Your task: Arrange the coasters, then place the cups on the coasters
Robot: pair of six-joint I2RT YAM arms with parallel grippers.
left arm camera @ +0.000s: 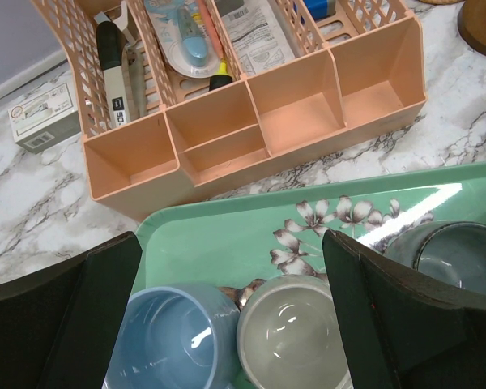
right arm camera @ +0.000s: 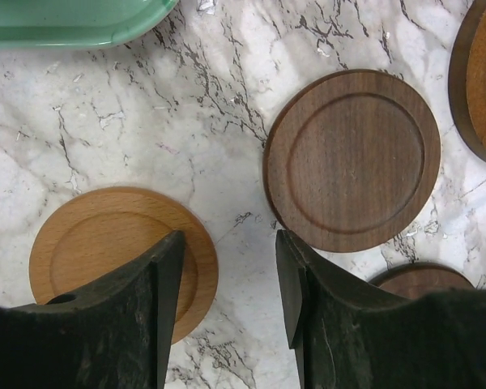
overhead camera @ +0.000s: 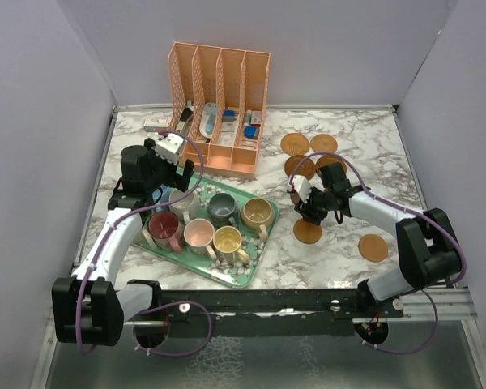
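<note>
Several cups stand on the green floral tray (overhead camera: 269, 235): maroon (overhead camera: 164, 227), pink (overhead camera: 198, 233), yellow (overhead camera: 227, 241), tan (overhead camera: 257, 213), grey-blue (overhead camera: 221, 209). My left gripper (overhead camera: 155, 185) hangs open over the tray's far left corner. In its wrist view the left gripper (left arm camera: 231, 243) spans a blue cup (left arm camera: 166, 340) and a cream cup (left arm camera: 292, 340) without touching either. Several coasters lie right of the tray. My right gripper (right arm camera: 229, 243) is part shut over bare marble, between a light coaster (right arm camera: 105, 251) and a dark coaster (right arm camera: 352, 158). Its left finger (right arm camera: 146, 308) overlaps the light coaster's edge.
An orange slotted organizer (overhead camera: 219, 105) with pens and packets stands behind the tray, a small white box (overhead camera: 154, 123) to its left. Further coasters lie at the back right (overhead camera: 294, 144) (overhead camera: 324, 144) and one at the front right (overhead camera: 373, 247). Grey walls enclose the marble table.
</note>
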